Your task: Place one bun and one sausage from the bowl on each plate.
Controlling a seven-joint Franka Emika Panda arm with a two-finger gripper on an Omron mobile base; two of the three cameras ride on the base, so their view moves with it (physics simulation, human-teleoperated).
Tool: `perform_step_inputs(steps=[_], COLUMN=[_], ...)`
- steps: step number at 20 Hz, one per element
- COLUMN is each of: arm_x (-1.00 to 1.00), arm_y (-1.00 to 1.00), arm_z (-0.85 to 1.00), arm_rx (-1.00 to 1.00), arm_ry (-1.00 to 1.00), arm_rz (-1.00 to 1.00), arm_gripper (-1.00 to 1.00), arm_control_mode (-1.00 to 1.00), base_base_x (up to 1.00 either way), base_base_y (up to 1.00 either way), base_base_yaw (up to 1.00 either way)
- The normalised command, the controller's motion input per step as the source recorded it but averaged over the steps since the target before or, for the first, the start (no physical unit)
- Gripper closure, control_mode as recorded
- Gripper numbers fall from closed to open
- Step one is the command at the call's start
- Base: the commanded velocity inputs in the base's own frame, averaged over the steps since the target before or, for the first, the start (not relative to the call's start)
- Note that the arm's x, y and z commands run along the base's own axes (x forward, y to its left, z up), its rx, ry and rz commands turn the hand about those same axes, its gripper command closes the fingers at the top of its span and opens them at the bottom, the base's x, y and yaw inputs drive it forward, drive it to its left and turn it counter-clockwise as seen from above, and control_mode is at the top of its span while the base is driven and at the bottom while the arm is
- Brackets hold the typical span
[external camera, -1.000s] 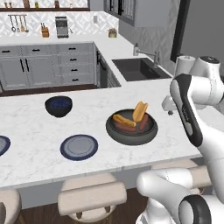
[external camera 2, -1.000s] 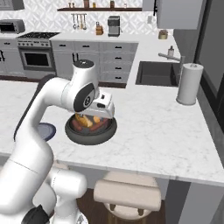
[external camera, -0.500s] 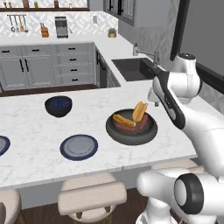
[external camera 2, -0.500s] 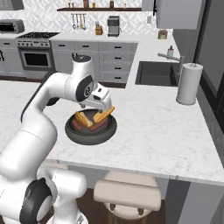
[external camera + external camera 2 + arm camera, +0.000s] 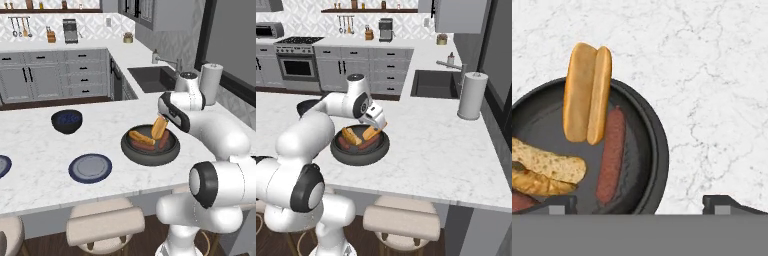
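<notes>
The wide dark bowl (image 5: 150,152) (image 5: 360,150) (image 5: 654,150) stands on the marble island. It holds two buns and two sausages. One bun (image 5: 587,92) (image 5: 159,127) leans on the rim, and a split bun (image 5: 544,167) lies beside it. Between them and the rim lies a sausage (image 5: 612,155), with another sausage (image 5: 519,202) at the view's edge. My gripper (image 5: 643,204) (image 5: 169,120) (image 5: 380,125) hangs open over the bowl's rim, holding nothing. One plate (image 5: 90,167) lies left of the bowl, and a second plate (image 5: 2,165) is cut off by the left edge.
A smaller dark-blue bowl (image 5: 66,121) sits behind the plates. A paper towel roll (image 5: 472,95) stands by the sink (image 5: 436,82) to the right. Stools (image 5: 105,225) line the island's front edge. Bare marble lies right of the bowl.
The arm has swung left from the island's right side, bringing the hand over the bowl. The gripper has stayed open, and the food and plates have not moved.
</notes>
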Motion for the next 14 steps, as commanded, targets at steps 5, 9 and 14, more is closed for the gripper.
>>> perform_step_inputs(steps=[5,9,14], arm_x=[0.49,0.4,0.4], arm_y=[0.12,0.1,0.0], arm_z=[-0.2,-0.3,-0.28], arm_rx=[0.0,0.0,0.0], arm_ry=[-0.01,0.0,0.0], arm_rz=[-0.11,-0.04,-0.02], arm_gripper=[-1.0,-1.0,-1.0], arm_control_mode=[-1.0,-1.0,-1.0], base_base_x=[0.0,0.0,0.0], base_base_y=[0.0,0.0,0.0], base_base_yaw=[0.0,0.0,0.0])
